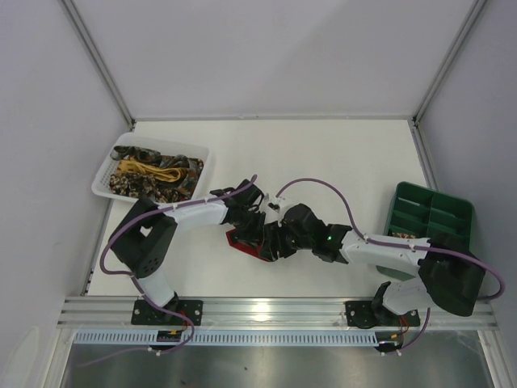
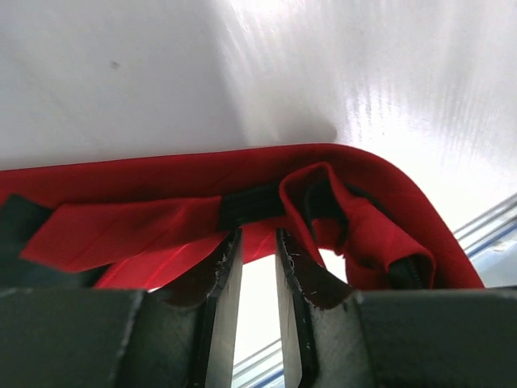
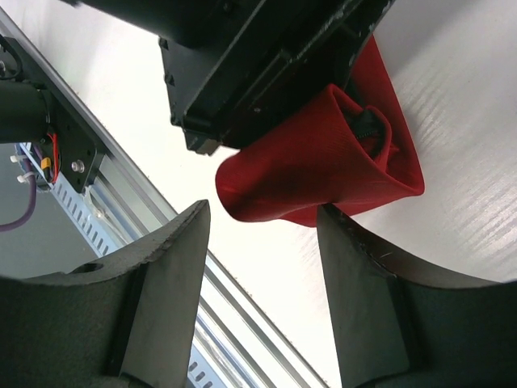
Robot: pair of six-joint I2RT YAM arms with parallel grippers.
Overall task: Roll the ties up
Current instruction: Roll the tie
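The left fingers (image 2: 229, 283) are standing narrowly parted, tips touching the plain red fabric necktie (image 2: 161, 174), which is lying partly rolled on the white bench (image 1: 323, 153). The right fingers (image 3: 170, 267) are gaping wide just short of the roll, gripping nothing.

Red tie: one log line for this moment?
red tie part-rolled | left gripper at tie, grip unclear | right gripper open, beside tie

Both arms reach inward, wrists close together; the left gripper (image 2: 257, 242) has jaws narrowly parted; the right gripper (image 3: 262, 214) has jaws wide apart.
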